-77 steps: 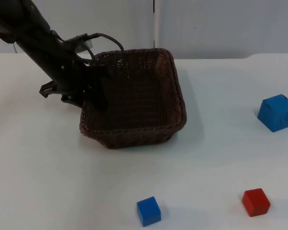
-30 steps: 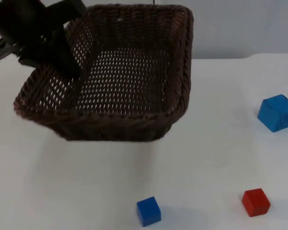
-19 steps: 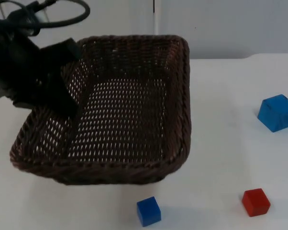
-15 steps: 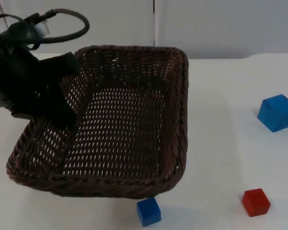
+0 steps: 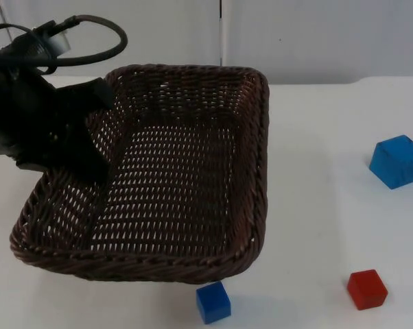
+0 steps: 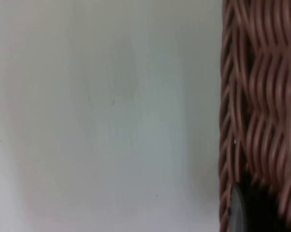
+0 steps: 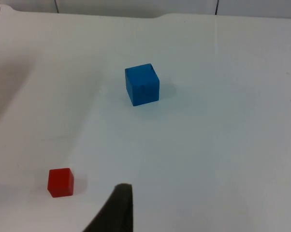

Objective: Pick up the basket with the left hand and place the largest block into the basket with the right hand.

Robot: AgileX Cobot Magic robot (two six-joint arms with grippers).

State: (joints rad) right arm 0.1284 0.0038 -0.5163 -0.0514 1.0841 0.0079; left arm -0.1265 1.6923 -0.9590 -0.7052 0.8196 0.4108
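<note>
Three blocks: large blue, small blue and small red; all rest on the table (image 5: 316, 137); all lie outside the basket
Basket (image 5: 193, 171): dark brown wicker, rectangular, open side up; lifted and tilted, its near rim toward the camera in the top view; it takes up the left and middle of the scene; its near rim overlaps the small blue block's upper edge in the top view; woven wall also seen close in the left wrist view (image 6: 261, 96)
Left claw (image 5: 90, 147): at the basket's left wall, far-left part of the scene; fingers clamped on the wall, one black finger (image 5: 90, 161) lying inside the basket against the weave; a black fingertip (image 6: 249, 208) presses on the wicker in the left wrist view
Right claw: one black fingertip (image 7: 117, 208) stands over the bare table in the right wrist view; whether its fingers are apart or together cannot be told; it hangs above the right part of the table, near the red block
Large blue block (image 5: 397, 161): largest of the three; far right; turned at an angle to the table edge; well apart from the basket; also in the right wrist view (image 7: 142, 84)
Small blue block (image 5: 213, 301): near centre; just beside the basket's near-right corner
Small red block (image 5: 367, 288): near right; well apart from both blue blocks; also in the right wrist view (image 7: 61, 182)
Partition wall (image 5: 316, 34): grey; stands at the table's far end
</note>
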